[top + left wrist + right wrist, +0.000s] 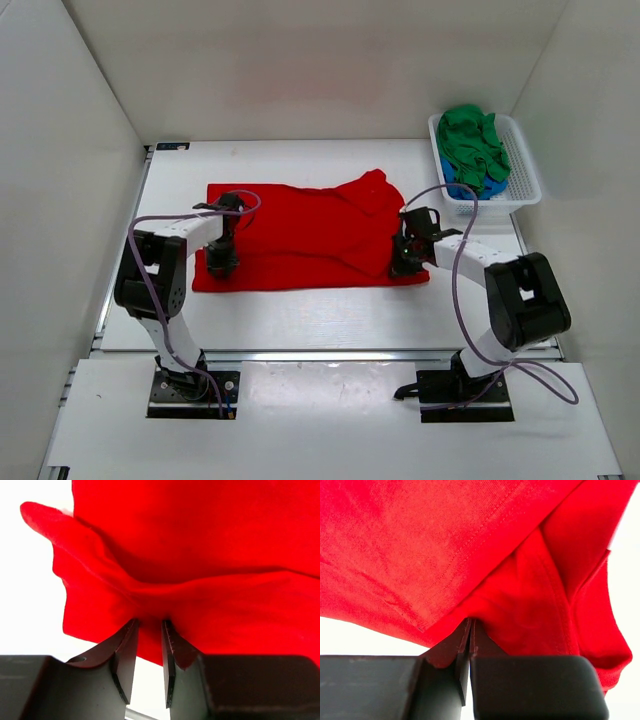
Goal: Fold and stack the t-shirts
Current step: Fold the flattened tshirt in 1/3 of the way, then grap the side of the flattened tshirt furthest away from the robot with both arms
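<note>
The left tool is narrow, with just a small gap between its two dark fingers. A fold of the red t-shirt goes into that gap at the tips. I cannot tell from the left wrist view if the fingers are squeezing the cloth or only sitting around it. Around the tips the cloth is bunched up into a soft ridge. This tool is at the near left corner of the shirt, and the left arm bends over that side. The right tool is closed tight, finger against finger, and it pinches the edge of the red t-shirt at the near right corner. In the right wrist view the cloth rises up and away from the tips, and you can see a stitched hem and some folded layers on the right. The red t-shirt lies spread out in the middle of the white table, long from left to right, with a rumpled hump near its far right end. At the far right corner of the table stands a white plastic basket with little holes. A green t-shirt is heaped in it, on top of a blue t-shirt that peeks out below. The basket is well apart from both tools.
</note>
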Robot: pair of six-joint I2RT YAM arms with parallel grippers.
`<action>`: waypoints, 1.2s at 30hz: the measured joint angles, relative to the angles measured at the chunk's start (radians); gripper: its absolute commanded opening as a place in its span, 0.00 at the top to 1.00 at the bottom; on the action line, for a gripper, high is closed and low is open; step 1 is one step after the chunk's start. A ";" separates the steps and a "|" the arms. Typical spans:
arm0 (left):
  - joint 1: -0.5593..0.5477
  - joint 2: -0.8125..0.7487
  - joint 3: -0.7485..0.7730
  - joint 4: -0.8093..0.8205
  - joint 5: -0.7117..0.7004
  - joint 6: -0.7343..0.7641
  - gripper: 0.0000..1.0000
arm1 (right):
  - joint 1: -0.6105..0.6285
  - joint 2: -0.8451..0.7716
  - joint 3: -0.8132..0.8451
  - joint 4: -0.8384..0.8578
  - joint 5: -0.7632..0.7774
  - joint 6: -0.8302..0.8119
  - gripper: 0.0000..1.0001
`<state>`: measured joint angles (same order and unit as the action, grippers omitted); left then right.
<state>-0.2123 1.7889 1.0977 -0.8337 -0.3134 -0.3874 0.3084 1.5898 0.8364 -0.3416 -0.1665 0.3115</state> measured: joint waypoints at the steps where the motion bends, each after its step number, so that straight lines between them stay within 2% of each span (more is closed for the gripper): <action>1: -0.002 -0.010 -0.013 -0.002 0.004 0.004 0.63 | -0.002 -0.016 -0.017 0.000 -0.002 0.005 0.99; 8: -0.016 -0.061 -0.071 -0.016 0.024 0.014 0.63 | -0.002 -0.131 -0.122 -0.027 -0.011 0.050 1.00; 12: -0.032 -0.095 -0.104 -0.055 0.042 0.014 0.59 | 0.008 -0.176 -0.131 -0.129 0.005 0.060 1.00; 16: -0.019 -0.123 -0.074 -0.130 0.064 0.026 0.58 | 0.054 -0.219 -0.082 -0.264 0.037 0.066 1.00; 17: -0.006 -0.130 -0.043 -0.151 0.069 0.030 0.57 | 0.069 -0.230 -0.047 -0.292 0.040 0.066 0.98; 18: 0.008 -0.136 -0.008 -0.165 0.072 0.036 0.57 | 0.077 -0.240 -0.012 -0.304 0.042 0.064 0.92; 19: 0.021 -0.145 0.027 -0.171 0.073 0.042 0.57 | 0.083 -0.250 0.026 -0.306 0.039 0.060 0.80; 20: 0.035 -0.152 0.063 -0.178 0.075 0.049 0.56 | 0.084 -0.255 0.063 -0.303 0.040 0.051 0.74; 22: 0.063 -0.163 0.130 -0.177 0.077 0.063 0.55 | 0.076 -0.253 0.143 -0.285 0.047 0.024 0.72; 24: 0.095 -0.161 0.187 -0.168 0.080 0.077 0.54 | 0.057 -0.225 0.211 -0.257 0.040 -0.011 0.77; 27: 0.145 -0.113 0.265 -0.157 0.088 0.080 0.49 | 0.006 -0.131 0.306 -0.216 0.020 -0.053 0.75; 29: 0.178 -0.041 0.337 -0.145 0.094 0.072 0.50 | -0.027 -0.052 0.357 -0.193 0.016 -0.076 0.74; 36: 0.268 0.294 0.679 -0.120 0.182 0.037 0.38 | -0.073 0.167 0.523 -0.183 0.015 -0.134 0.74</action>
<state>0.0555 2.0827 1.7767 -0.9539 -0.1314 -0.3504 0.2356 1.7565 1.3594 -0.5251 -0.1513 0.1776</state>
